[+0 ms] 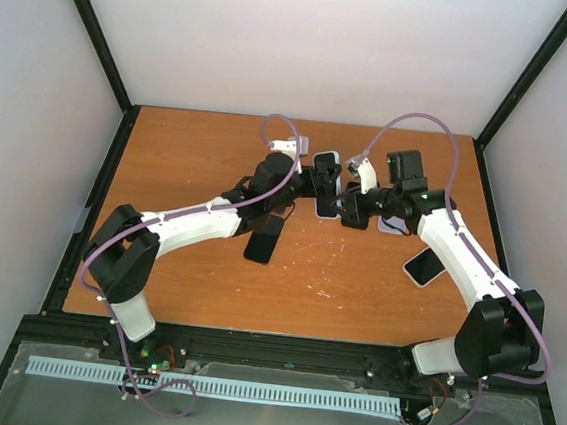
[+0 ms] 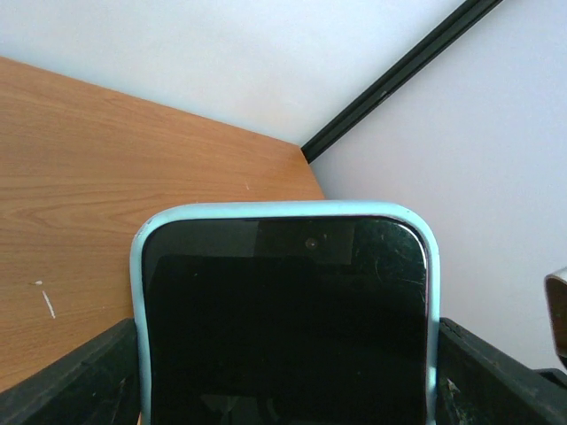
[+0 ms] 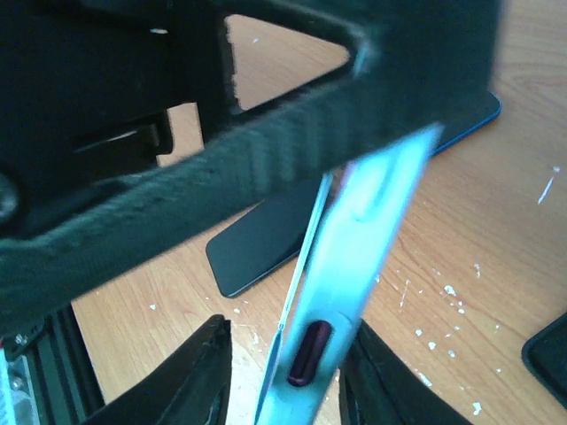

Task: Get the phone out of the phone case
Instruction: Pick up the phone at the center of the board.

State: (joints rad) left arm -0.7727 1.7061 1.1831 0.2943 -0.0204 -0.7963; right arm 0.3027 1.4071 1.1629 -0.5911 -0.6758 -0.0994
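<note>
A phone with a black screen (image 2: 283, 328) sits in a light blue case (image 2: 283, 210) and is held up off the table between both arms (image 1: 326, 184). My left gripper (image 2: 283, 394) is shut on its long sides, with one finger (image 2: 71, 381) on each side. In the right wrist view the case edge (image 3: 354, 248) stands between my right gripper's fingers (image 3: 285, 345). A dark side button (image 3: 308, 352) shows through a cutout. The right finger (image 3: 372, 372) is against the case and the left finger (image 3: 199, 372) stands apart from it.
A black phone (image 1: 264, 238) lies flat on the wooden table (image 1: 198, 164) under the left arm and also shows in the right wrist view (image 3: 266, 235). Another phone (image 1: 424, 267) lies near the right arm. A dark blue-edged device (image 1: 395, 223) lies under the right wrist.
</note>
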